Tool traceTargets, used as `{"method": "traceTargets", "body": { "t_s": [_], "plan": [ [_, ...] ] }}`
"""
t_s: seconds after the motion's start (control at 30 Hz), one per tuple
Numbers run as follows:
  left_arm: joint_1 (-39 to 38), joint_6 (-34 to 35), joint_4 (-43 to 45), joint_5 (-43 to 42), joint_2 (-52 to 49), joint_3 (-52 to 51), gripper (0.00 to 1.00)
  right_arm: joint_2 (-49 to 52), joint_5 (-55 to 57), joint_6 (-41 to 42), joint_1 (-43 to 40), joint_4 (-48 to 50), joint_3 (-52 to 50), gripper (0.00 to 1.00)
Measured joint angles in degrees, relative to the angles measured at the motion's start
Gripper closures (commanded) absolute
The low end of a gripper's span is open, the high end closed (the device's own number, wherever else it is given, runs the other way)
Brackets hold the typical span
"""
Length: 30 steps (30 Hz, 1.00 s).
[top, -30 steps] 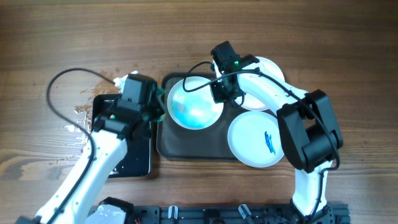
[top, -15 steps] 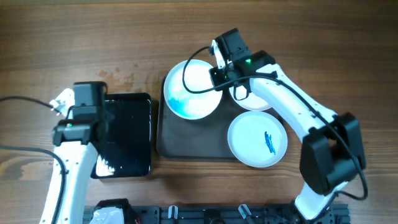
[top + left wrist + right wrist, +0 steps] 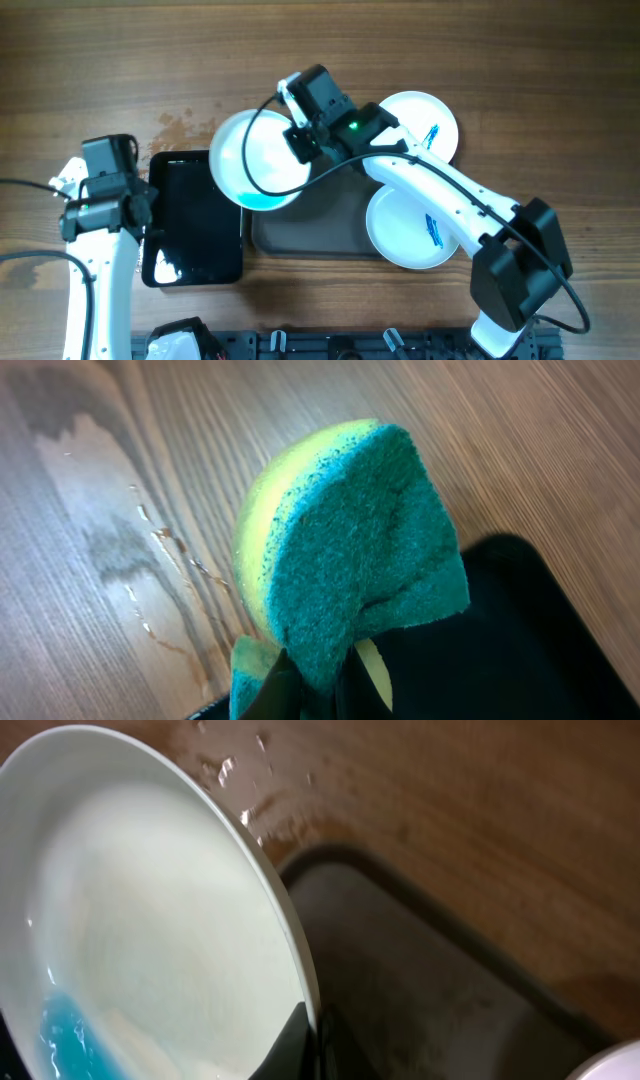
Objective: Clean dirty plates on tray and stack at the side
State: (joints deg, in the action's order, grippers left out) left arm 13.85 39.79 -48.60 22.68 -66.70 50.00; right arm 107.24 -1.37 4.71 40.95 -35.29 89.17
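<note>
My right gripper [image 3: 300, 140] is shut on the rim of a white plate [image 3: 250, 160] with a blue smear at its lower edge. It holds the plate tilted above the left end of the dark grey-brown tray [image 3: 320, 225]. The plate [image 3: 150, 920], gripper [image 3: 312, 1040] and tray [image 3: 420, 980] show in the right wrist view. A second plate [image 3: 412, 225] with a blue scribble lies at the tray's right end. A third scribbled plate [image 3: 425, 125] lies on the tray's far right corner behind it. My left gripper [image 3: 320, 685] is shut on a green-and-yellow sponge [image 3: 350, 560] over the black tray's left edge.
A glossy black tray [image 3: 195, 225] lies left of the grey-brown tray and also shows in the left wrist view [image 3: 500, 650]. Water drops and wet streaks mark the wood [image 3: 150, 550] beside it. A black cable [image 3: 20, 185] runs to the left arm.
My right gripper has carried the smeared plate leftward off the tray's far left corner, tilting it. My left arm has drawn back left with the sponge, away from the plate.
</note>
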Motion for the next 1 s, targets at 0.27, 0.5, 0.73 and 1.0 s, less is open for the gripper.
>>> {"method": "traceTargets", "body": {
  "t_s": [0.27, 0.5, 0.73, 1.0],
  "plan": [
    [14.9, -0.1, 1.2, -3.7, 0.0, 0.0, 0.96, 0.0, 0.1, -1.4, 1.9, 7.8, 5.5, 0.96],
    [26.7, -2.0, 1.2, -11.7, 0.0, 0.0, 0.96, 2.2, 0.2, -1.5, 8.1, 15.5, 5.5, 0.96],
    [28.1, -2.7, 1.0, -15.1, 0.0, 0.0, 0.96, 9.6, 5.1, -2.7, 13.3, 19.0, 5.5, 0.96],
    [28.1, -2.7, 1.0, -16.0, 0.0, 0.0, 0.96, 11.5, 23.2, -8.8, 18.9, 26.5, 5.5, 0.96]
  ]
}}
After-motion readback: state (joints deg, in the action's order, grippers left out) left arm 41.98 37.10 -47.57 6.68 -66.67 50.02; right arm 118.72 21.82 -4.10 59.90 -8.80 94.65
